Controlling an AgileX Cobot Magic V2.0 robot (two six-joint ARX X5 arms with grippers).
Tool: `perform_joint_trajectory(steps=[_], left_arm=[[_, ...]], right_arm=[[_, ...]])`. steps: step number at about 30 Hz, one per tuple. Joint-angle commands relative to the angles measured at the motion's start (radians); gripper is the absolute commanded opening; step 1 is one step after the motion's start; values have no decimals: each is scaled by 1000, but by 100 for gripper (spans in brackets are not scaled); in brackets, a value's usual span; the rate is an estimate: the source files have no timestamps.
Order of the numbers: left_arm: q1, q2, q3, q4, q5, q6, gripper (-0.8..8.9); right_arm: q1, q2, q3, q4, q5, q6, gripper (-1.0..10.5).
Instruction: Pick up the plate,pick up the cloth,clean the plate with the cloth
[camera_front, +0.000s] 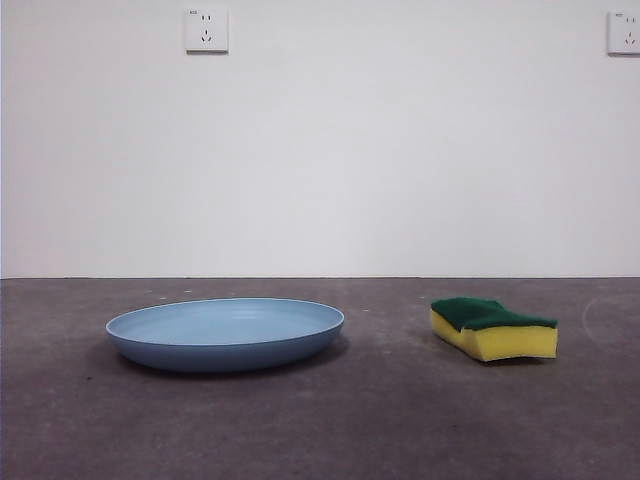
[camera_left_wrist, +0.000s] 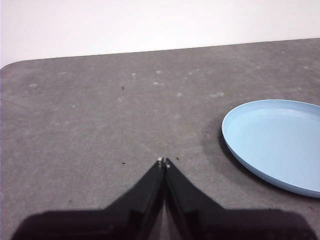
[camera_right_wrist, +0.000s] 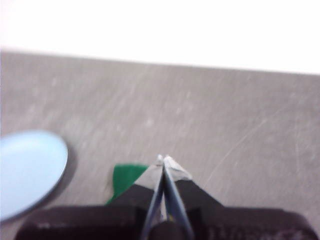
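Operator, here's your table: the plate (camera_front: 225, 333) sits flat on the grey table (camera_front: 330, 430), light blue, shallow and wide, rim up, nothing in it. Off to its side and well apart from it, the cloth (camera_front: 493, 328) lies flat on the same surface, a yellow sponge block with its dark green scouring layer facing up and wavy sides showing. Behind both runs a white wall (camera_front: 400, 150) with two sockets (camera_front: 206, 30) high up.

No arm shows in the front view, so go by your wrist cameras. Your left gripper (camera_left_wrist: 164, 161) hangs above bare table with its two black jaws pressed tip to tip, nothing between them. The plate (camera_left_wrist: 280, 142) lies near it, off to one side, not touched.

Your right gripper (camera_right_wrist: 163, 159) is the blurrier picture, but its jaws also meet at the tips and hold nothing. It's up over the cloth (camera_right_wrist: 126, 179): a patch of the green top peeks out from behind one jaw, the rest hidden by the gripper body. The jaw doesn't touch the sponge; it's well above it. The plate's edge (camera_right_wrist: 30, 170) shows beyond, apart from the sponge
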Motion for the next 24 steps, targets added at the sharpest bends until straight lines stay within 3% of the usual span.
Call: perform_joint_trajectory(steps=[1, 7, 15, 24], left_arm=[[4, -1, -14, 3, -2, -6, -3], [3, -1, -14, 3, -2, -6, -3], [3, -1, -14, 3, -2, -6, -3], [3, -1, -14, 3, -2, -6, -3]], right_arm=[[-109, -92, -113, 92, -50, -22, 1], [-221, -299, -328, 195, -156, -50, 1], [-224, -377, -506, 195, -156, -17, 1], [-224, -375, -549, 198, -156, 38, 1]])
